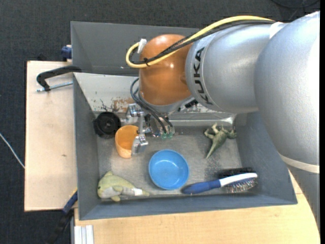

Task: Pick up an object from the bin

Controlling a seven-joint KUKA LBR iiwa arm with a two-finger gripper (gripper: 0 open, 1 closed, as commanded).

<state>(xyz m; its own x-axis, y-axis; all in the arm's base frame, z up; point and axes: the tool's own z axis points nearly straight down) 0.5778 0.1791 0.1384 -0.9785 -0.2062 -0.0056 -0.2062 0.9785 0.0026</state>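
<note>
Object nearest the gripper: an orange cup, seen in the left half of the bin, towards the back wall, apparently standing mouth up.
Gripper: the gripper is pictured low in the bin, just beside the cup's right rim and possibly touching it. It looks spread, with its metal fingers in view below the arm's orange wrist cover.
Key relation: the cup lies to the gripper's left in the camera view, a shade nearer the front. Nothing is shown gripped.
Judged next move: a short shift left would be called for, so that the cup's wall is straddled.
Close neighbours: a black round part sits just left of the cup, hard by the back wall. A blue bowl lies near the cup's front right.
Open room: bare floor is left in front of the cup, with little on its left side.
Further out: a pale soft toy in the front left corner, a blue-handled brush along the front wall and a green toy dinosaur to the right are all well apart from the cup.
</note>
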